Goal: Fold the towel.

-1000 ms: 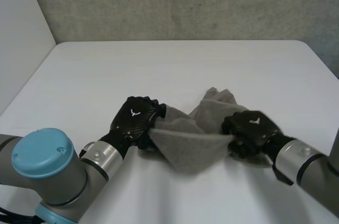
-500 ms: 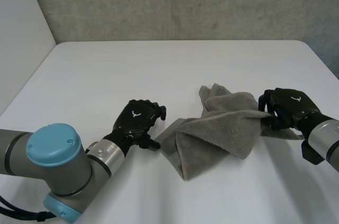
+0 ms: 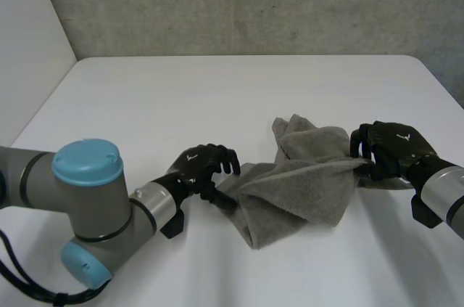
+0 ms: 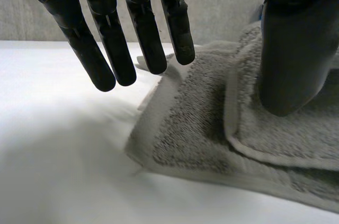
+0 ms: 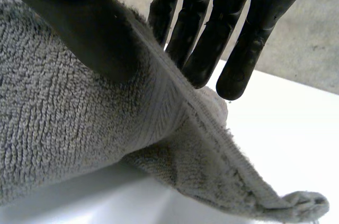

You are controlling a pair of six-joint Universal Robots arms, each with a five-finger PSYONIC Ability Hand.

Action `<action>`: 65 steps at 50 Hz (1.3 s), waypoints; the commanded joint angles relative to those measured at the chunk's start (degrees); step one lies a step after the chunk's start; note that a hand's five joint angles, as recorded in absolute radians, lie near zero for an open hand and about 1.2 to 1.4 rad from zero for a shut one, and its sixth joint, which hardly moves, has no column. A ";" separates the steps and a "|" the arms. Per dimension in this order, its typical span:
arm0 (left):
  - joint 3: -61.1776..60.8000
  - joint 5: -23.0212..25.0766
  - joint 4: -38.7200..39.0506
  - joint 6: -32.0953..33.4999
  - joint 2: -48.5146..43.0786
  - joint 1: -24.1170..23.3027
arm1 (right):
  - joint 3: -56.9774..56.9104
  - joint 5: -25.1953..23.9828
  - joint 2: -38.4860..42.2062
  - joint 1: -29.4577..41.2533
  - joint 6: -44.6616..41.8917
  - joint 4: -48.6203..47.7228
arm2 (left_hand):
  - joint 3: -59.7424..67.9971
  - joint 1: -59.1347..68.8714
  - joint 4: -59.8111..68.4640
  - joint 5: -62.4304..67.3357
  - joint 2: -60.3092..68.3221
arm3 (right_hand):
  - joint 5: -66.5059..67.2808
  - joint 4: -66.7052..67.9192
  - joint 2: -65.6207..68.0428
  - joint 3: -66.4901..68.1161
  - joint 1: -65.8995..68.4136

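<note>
The grey towel (image 3: 297,183) lies crumpled in loose folds on the white table (image 3: 217,89), right of the middle. My left hand (image 3: 199,165) is at the towel's left edge. In the left wrist view its fingers (image 4: 100,54) hang straight above the towel's hem (image 4: 159,107), and its thumb (image 4: 294,49) presses on a folded layer. My right hand (image 3: 395,149) is at the towel's right edge and holds it slightly off the table. In the right wrist view the towel (image 5: 63,128) passes between the thumb (image 5: 79,17) and the fingers (image 5: 212,33).
The table's far half and left side are bare white surface. A grey wall stands behind the far edge. The left arm's blue-capped joint (image 3: 87,165) sits low at the near left.
The right hand pulled the towel's edge out to the right and is still moving now. The left hand let go, then turned and came back to the left edge with its thumb on the cloth.
</note>
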 commanded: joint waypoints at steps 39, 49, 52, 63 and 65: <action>20.54 -9.93 -0.92 -2.34 2.34 -2.61 | -16.27 -4.72 -4.09 11.00 -6.42 -3.14 | 36.20 36.05 35.92 36.32 36.21 | 13.41 13.43 13.54 13.63 13.60; 36.75 -15.04 6.65 15.87 13.25 -0.57 | -26.10 3.70 -7.86 18.03 -14.85 -43.92 | 36.20 36.05 35.92 36.32 36.21 | 13.41 13.43 13.54 13.63 13.60; 36.31 -15.39 11.98 19.72 17.28 -0.83 | -30.75 5.04 -7.43 18.12 -14.33 -38.51 | 36.20 36.05 35.92 36.32 36.21 | 13.41 13.43 13.54 13.63 13.60; 15.87 -12.33 17.46 24.75 26.70 0.13 | -38.86 0.56 1.62 18.47 -20.99 -8.81 | 36.20 36.05 35.92 36.32 36.21 | 13.41 13.43 13.54 13.63 13.60; 10.91 -11.09 17.37 24.92 27.05 0.40 | -38.42 0.30 2.41 18.82 -23.10 -5.12 | 36.20 36.05 35.92 36.32 36.21 | 13.41 13.43 13.54 13.63 13.60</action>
